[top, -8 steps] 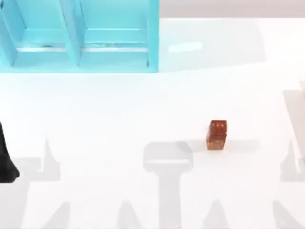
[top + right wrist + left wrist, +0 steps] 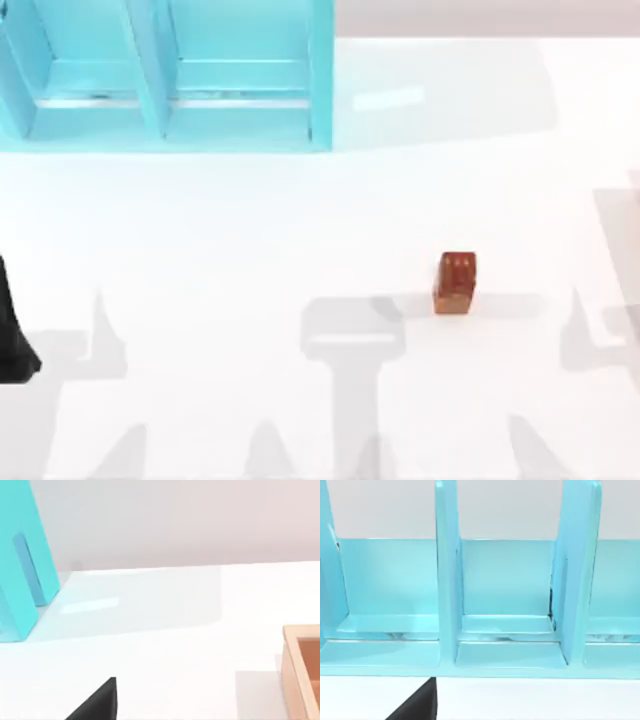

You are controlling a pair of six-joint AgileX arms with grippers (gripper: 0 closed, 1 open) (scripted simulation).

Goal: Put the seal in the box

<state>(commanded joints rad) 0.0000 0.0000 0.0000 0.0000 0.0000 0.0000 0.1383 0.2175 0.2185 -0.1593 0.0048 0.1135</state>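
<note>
The seal [image 2: 455, 283], a small reddish-brown block with a few pale dots on its top face, stands on the white desk [image 2: 250, 220] right of the middle and somewhat toward the near edge. It stands alone, with bare desk all around it and nothing touching it.

A light blue rack [image 2: 170, 75] with upright dividers takes up the far left corner of the desk. The left wrist view faces it straight on [image 2: 447, 580], showing open compartments side by side between the dividers. In the right wrist view, one end of the rack [image 2: 22, 565] stands at the side.

The box [image 2: 302, 670], a pale wooden open-topped container, shows as one corner in the right wrist view, resting on the desk well apart from the rack. How it lies relative to the seal cannot be told.

A dark part of the left arm [image 2: 12, 335] sits at the desk's left edge, well apart from the seal. Whether the left claw is spread or pressed together cannot be told, and the same holds for the right claw. A dark wedge [image 2: 415, 705] sits at the lower edge of the left wrist view, and a like one [image 2: 95, 702] in the right wrist view.
</note>
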